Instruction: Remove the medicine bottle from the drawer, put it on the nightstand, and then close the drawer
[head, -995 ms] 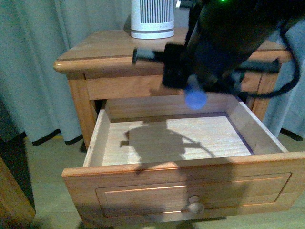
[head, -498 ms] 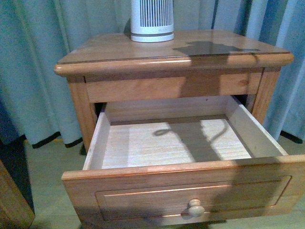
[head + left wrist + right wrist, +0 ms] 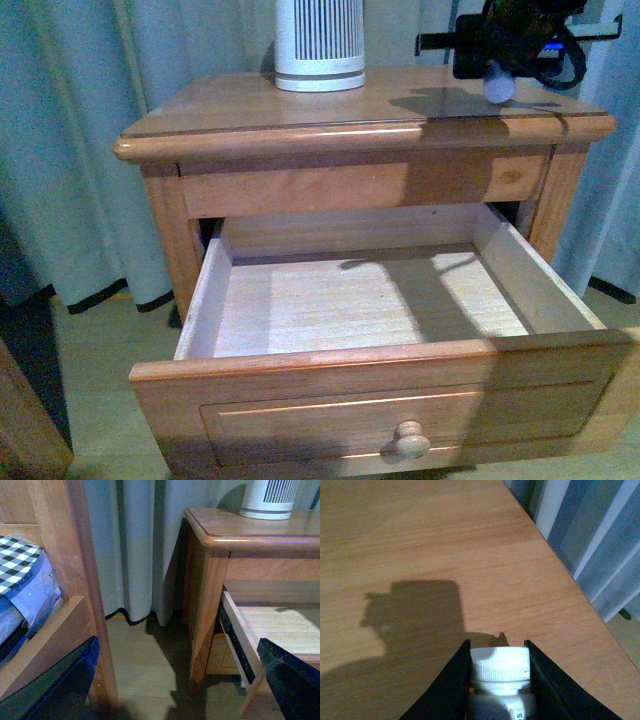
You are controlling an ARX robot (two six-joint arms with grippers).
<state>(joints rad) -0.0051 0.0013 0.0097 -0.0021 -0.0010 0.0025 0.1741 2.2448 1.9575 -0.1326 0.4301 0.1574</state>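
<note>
1. Right wrist view: my right end effector (image 3: 497,647) grips the medicine bottle (image 3: 500,672), held over the nightstand (image 3: 420,540) top near its right edge.
2. The drawer (image 3: 380,405) stands pulled out.
3. My left end effector (image 3: 176,645) is spread wide, low beside the nightstand.
</note>
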